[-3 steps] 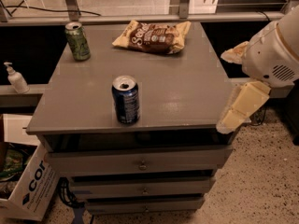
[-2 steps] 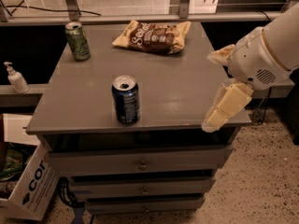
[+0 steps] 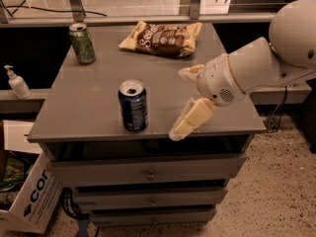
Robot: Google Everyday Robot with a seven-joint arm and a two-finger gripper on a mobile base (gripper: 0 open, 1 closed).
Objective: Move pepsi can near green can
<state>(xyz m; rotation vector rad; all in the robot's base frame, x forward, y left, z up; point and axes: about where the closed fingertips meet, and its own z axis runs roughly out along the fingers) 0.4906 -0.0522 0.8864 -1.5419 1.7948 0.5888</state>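
Note:
The dark blue pepsi can (image 3: 133, 105) stands upright near the front edge of the grey cabinet top (image 3: 84, 102). The light green can (image 3: 82, 43) stands upright at the far left corner, well apart from the blue can. My gripper (image 3: 183, 100) is over the front right of the top, a little to the right of the pepsi can and not touching it. Its two cream fingers (image 3: 191, 119) are spread apart with nothing between them. The white arm reaches in from the right.
A brown chip bag (image 3: 163, 37) lies at the far middle of the top. Drawers (image 3: 148, 174) sit under the top. A soap dispenser (image 3: 17, 83) stands on a ledge at left. A cardboard box (image 3: 29, 196) is on the floor at lower left.
My arm and gripper have moved left over the cabinet top, closer to the pepsi can. Both cans and the bag have stayed in place.

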